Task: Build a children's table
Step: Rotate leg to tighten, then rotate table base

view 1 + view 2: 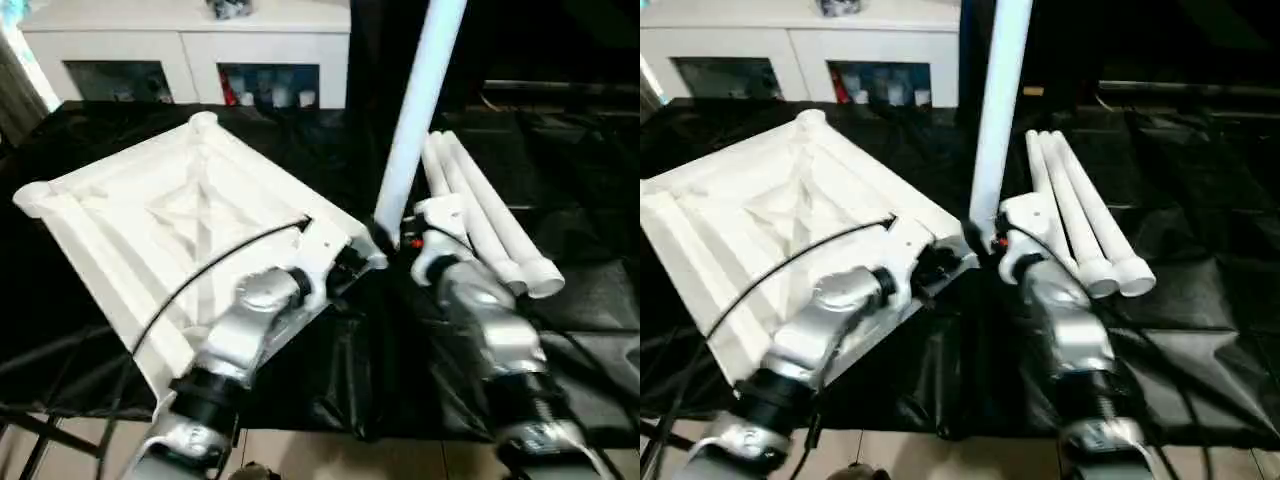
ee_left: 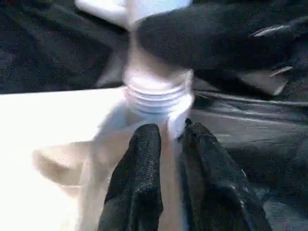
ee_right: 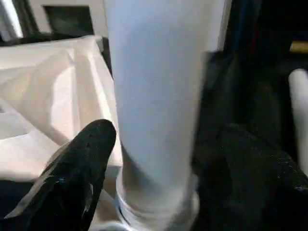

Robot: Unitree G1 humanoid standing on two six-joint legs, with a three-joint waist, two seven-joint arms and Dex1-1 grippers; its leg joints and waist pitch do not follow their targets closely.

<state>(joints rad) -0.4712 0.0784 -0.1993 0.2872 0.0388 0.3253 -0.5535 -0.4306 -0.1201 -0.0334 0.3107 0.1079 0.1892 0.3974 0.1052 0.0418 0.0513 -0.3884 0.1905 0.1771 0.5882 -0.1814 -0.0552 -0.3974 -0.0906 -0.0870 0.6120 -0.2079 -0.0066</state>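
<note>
**Leg upright at the right corner socket**

Head view: silver forearms lead to the left gripper [image 1: 352, 262] at the upturned table top [image 1: 150, 215], and the right gripper [image 1: 392, 236] at the upright leg [image 1: 415, 100]. Three spare legs [image 1: 480, 210] lie just beyond the right gripper.

Left wrist: fingers [image 2: 139, 168] narrowly parted, empty, before the threaded socket [image 2: 156, 94].

Right wrist: fingers [image 3: 82, 163] wide, flanking the leg; contact unclear.

- Tabletop [image 1: 590, 300]: covered in crumpled black sheeting; its near edge ends above pale floor tiles [image 1: 330, 455].
- White plastic table top [image 1: 150, 220]: lies upside down on the left half, X-ribbed underside up, round sockets at the corners.
- Three white tubular legs [image 1: 485, 215]: lie side by side on the right half, touching one another, flared ends toward the near edge.
</note>
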